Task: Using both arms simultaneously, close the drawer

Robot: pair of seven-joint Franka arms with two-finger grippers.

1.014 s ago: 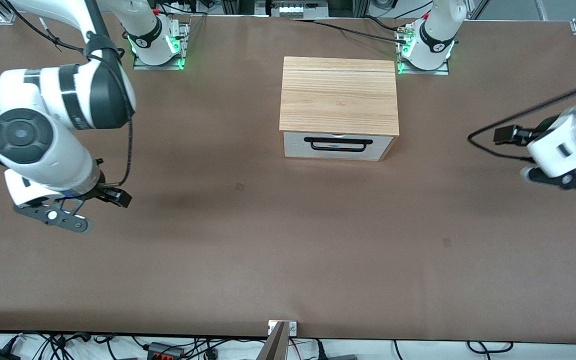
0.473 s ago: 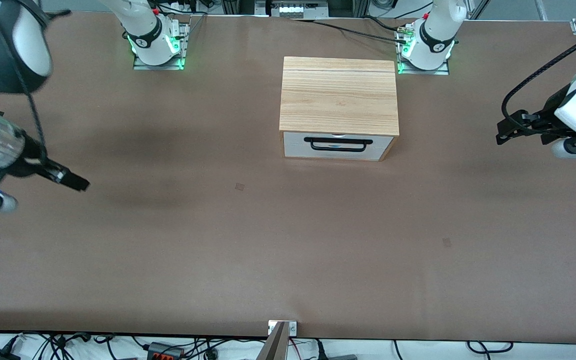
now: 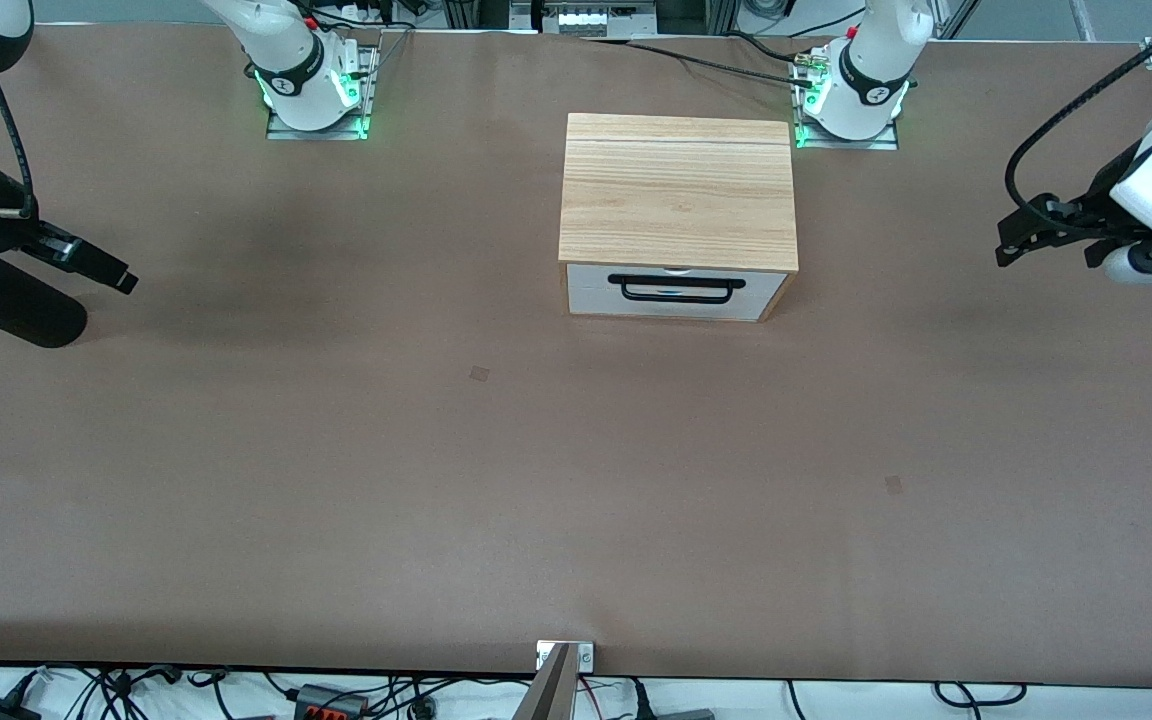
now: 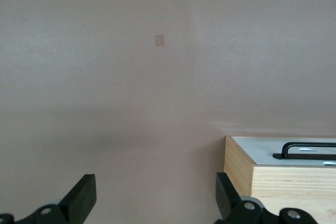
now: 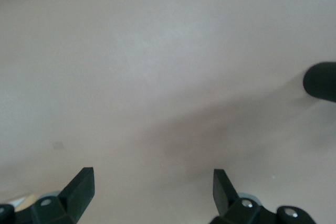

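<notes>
The drawer (image 3: 591, 291) sits pushed in flush with its light-wood box (image 3: 678, 190); only its white front and black bar handle (image 3: 676, 290) show. My left gripper (image 3: 1016, 238) hangs open and empty in the air over the table at the left arm's end, well apart from the box. Its wrist view (image 4: 155, 184) shows the drawer front (image 4: 257, 149) and the box side (image 4: 294, 190). My right gripper (image 3: 111, 270) hangs open and empty over the table at the right arm's end; its wrist view (image 5: 151, 178) shows bare table between its fingers.
The brown table (image 3: 576, 480) carries only the box in its middle. A dark rounded object (image 3: 26, 312) lies at the table edge under the right arm, also in the right wrist view (image 5: 321, 81). Green-lit arm bases (image 3: 314, 95) (image 3: 851, 100) stand at the back edge.
The right arm has swung outward toward its end of the table, away from the box. The right gripper moved most. The drawer has stayed shut.
</notes>
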